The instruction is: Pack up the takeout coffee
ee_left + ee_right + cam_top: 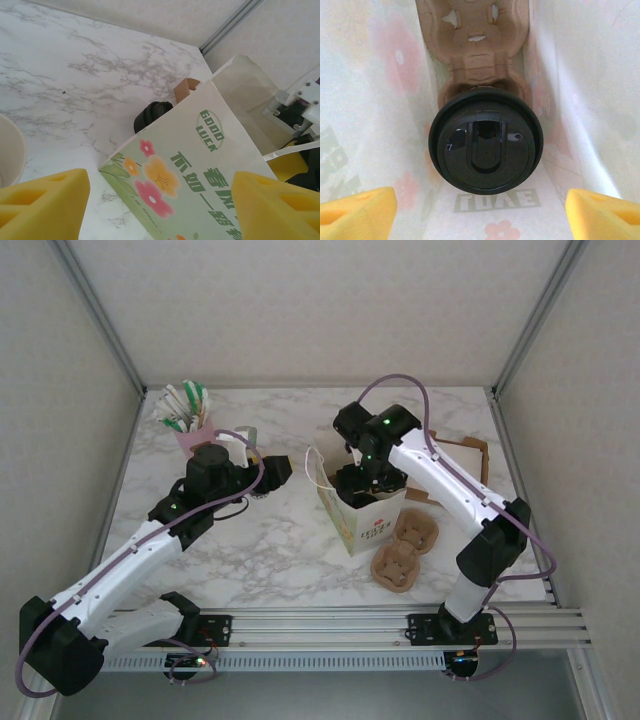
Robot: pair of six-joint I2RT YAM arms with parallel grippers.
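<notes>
The takeout coffee (485, 146) shows its round black lid from above. It stands inside the flowered green paper bag (372, 525), seated in a brown cardboard carrier (472, 47). My right gripper (480, 212) reaches down into the bag mouth (365, 485). It is open, its yellow fingertips (357, 210) wide apart and clear of the lid. My left gripper (278, 472) is just left of the bag and open. The bag's printed wall (200, 170) lies between its yellow fingertips (45, 202) and beyond them.
A pink holder of stir sticks (188, 412) stands at the back left, a white lidless cup (11, 150) near it. A two-cup cardboard carrier lies right of the bag, and a brown tray (462, 462) behind it. A squat black object (151, 115) sits behind the bag.
</notes>
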